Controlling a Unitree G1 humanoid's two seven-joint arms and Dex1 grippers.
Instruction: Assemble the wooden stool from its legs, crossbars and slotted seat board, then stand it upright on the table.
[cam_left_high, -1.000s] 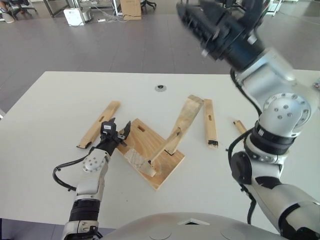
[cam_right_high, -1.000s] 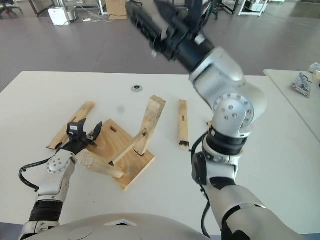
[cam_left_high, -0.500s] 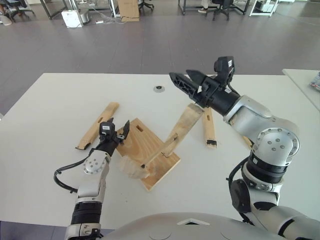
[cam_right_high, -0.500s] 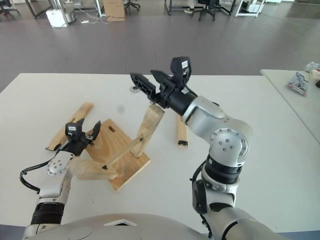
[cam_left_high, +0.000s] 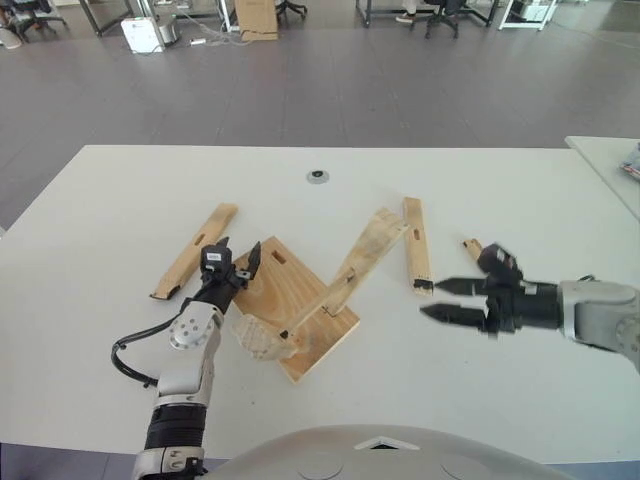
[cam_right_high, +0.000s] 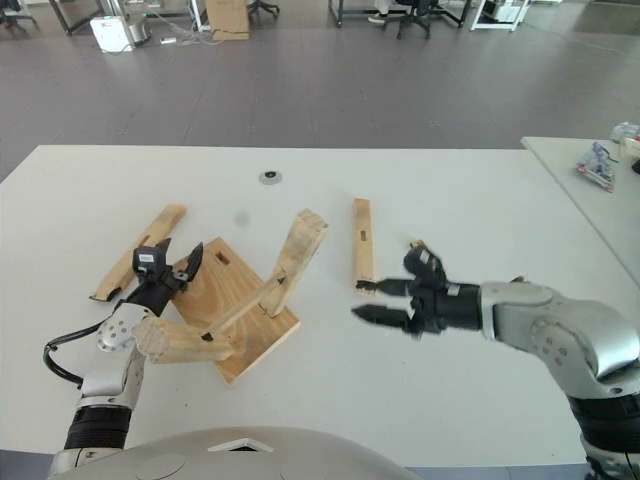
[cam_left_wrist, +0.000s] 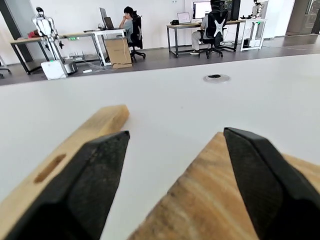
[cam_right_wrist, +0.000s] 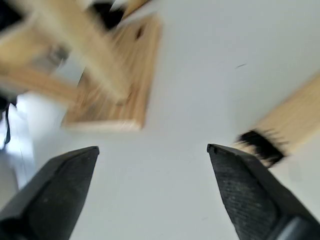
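Pale wood makes up the half-built stool. The slotted seat board (cam_left_high: 285, 285) lies flat on the tabletop (cam_left_high: 120, 190), left of centre. One leg (cam_left_high: 368, 248) leans up off it, a crossbar (cam_left_high: 315, 308) runs down from that leg, and a second leg (cam_left_high: 260, 338) stands up from the board's near edge. A loose leg (cam_left_high: 196, 249) lies just left of the board, another loose leg (cam_left_high: 416, 245) to its right, and a short crossbar piece (cam_left_high: 472, 247) beyond that.

The left gripper (cam_left_high: 233, 262) sits at the board's far-left corner. Its fingers (cam_left_wrist: 95, 170) are spread, one over the left loose leg and one over the board, grasping nothing. The right gripper (cam_left_high: 436, 298) hangs low beside the dark end of the right loose leg, fingers released and empty.

The step looks like bringing the right gripper to the seat board to turn it with both hands. To do it well, the right gripper should probably turn so its fingers straddle the board's edge. The left should turn the board with it so the leaning parts do not topple.

The tabletop is white and matte, with a small round disc (cam_left_high: 319, 177) toward its far side. Behind is a grey floor with desks, office chairs and a cardboard box (cam_left_high: 259, 16).
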